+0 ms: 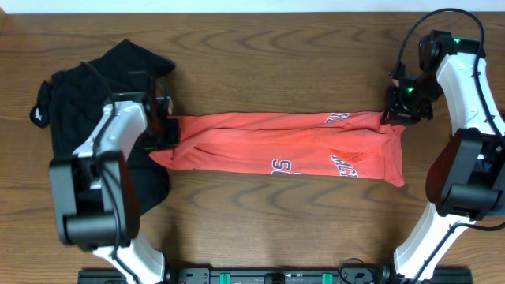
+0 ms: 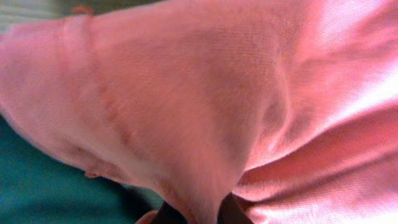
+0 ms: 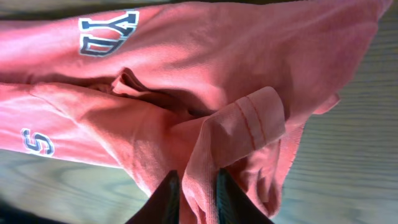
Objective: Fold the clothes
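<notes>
My left gripper (image 1: 168, 130) and right gripper (image 1: 392, 117) each pinch one end of the red T-shirt (image 1: 292, 146), stretched across the table (image 1: 260, 47) right of the black shirt (image 1: 79, 102). It's light, limp cloth, so I'd hold it by the hems.
</notes>
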